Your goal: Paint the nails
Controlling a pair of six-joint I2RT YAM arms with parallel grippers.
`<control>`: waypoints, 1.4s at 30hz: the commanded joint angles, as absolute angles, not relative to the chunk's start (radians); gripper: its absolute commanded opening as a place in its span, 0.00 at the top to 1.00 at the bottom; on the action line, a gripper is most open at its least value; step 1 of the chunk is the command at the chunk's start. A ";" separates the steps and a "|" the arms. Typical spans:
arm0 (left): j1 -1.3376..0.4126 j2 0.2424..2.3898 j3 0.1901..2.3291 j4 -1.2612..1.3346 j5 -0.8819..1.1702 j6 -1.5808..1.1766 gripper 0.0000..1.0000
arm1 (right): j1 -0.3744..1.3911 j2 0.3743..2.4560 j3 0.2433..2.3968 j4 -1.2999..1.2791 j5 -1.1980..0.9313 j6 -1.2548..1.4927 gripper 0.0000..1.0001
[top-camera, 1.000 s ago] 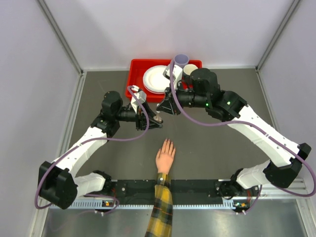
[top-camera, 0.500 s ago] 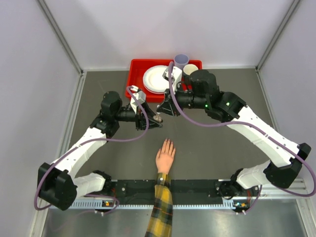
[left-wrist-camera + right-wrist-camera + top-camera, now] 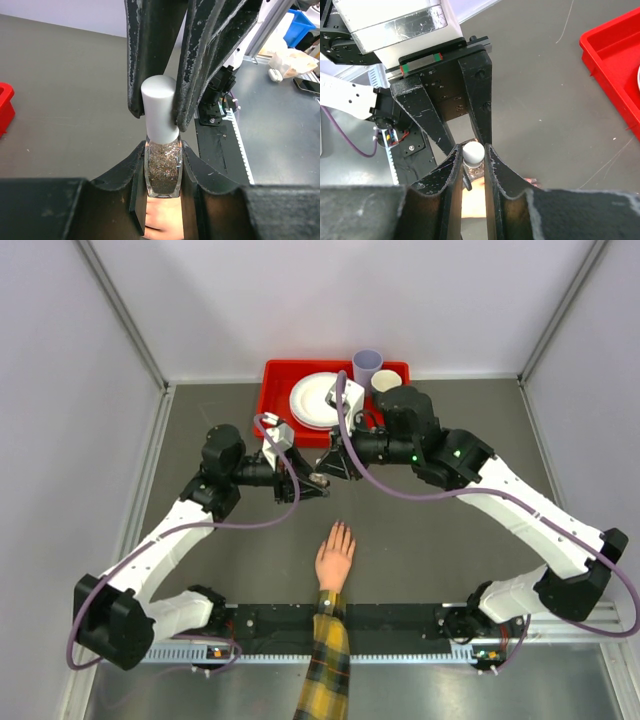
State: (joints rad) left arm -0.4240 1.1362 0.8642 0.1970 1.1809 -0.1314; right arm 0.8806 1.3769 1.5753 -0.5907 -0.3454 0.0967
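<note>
**Both end effectors meet on the polish bottle, beyond the hand's fingertips**

The peach hand (image 3: 335,560) lies flat on the grey desk (image 3: 430,530), palm down. Its fingers point away from the arm bases. The nails (image 3: 342,527) tip those fingers at the hand's far end. They look pale pinkish in the top view. The plaid sleeve (image 3: 325,670) runs from the wrist toward the near edge.

Beyond the fingertips and slightly to the hand's left, the two arms come together above the desk. The left end effector (image 3: 305,483) reaches in from the hand's left. Its jaws are closed narrow around the glass body of a small clear bottle (image 3: 163,170) filled with glittery polish. The right end effector (image 3: 472,152) comes in from the hand's right. Its fingers are pinched against both sides of the bottle's pale cap (image 3: 159,107). The cap sits on the bottle.

In both wrist views a patch of the hand's peach skin shows past the bottle, between the jaws. The bottle is raised clear of the hand and does not touch it.

Farther beyond the hand, at the back of the desk, stands a red tray (image 3: 275,380). It holds a white plate (image 3: 310,400) and a pale cup (image 3: 385,381). A lilac cup (image 3: 367,362) is at the tray's far rim.
</note>
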 commanded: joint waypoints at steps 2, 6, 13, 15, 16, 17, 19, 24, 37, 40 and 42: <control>-0.426 1.082 0.904 0.216 1.114 -0.107 1.00 | 0.931 1.370 1.578 -0.580 -0.296 0.106 1.00; -0.426 1.063 0.907 0.215 0.991 -0.101 1.00 | 0.997 1.417 1.612 -0.630 -0.171 0.124 1.00; -0.429 0.979 0.838 0.299 0.513 -0.104 1.00 | 1.080 1.478 1.611 -0.724 0.349 0.461 1.00; -0.430 0.973 0.786 0.391 0.434 -0.144 1.00 | 1.086 1.518 1.655 -0.762 0.412 0.530 1.00; -0.430 0.985 0.779 0.425 0.419 -0.156 1.00 | 1.086 1.541 1.675 -0.773 0.405 0.540 1.00; -0.430 0.995 0.788 0.466 0.428 -0.170 1.00 | 1.086 1.543 1.690 -0.756 0.382 0.543 1.00; -0.430 1.034 0.813 0.466 0.496 -0.204 1.00 | 1.088 1.536 1.715 -0.739 0.356 0.529 0.96; -0.426 1.058 0.859 0.384 0.695 -0.256 1.00 | 1.059 1.448 1.724 -0.712 0.215 0.404 0.39; -0.430 0.988 0.854 0.435 1.348 -0.486 1.00 | 0.844 1.293 1.620 -0.684 -0.764 -0.104 0.33; -0.431 0.992 0.880 0.420 1.382 -0.499 1.00 | 0.822 1.337 1.646 -0.666 -0.860 -0.092 0.44; -0.433 0.997 0.896 0.373 1.387 -0.473 1.00 | 0.822 1.350 1.652 -0.644 -0.882 -0.086 0.46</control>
State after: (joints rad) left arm -0.4282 1.0103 0.8318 0.3424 1.2793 -0.4465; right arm 0.8402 1.3045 1.6421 -0.6930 -0.6884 -0.0326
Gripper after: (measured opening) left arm 0.314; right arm 0.554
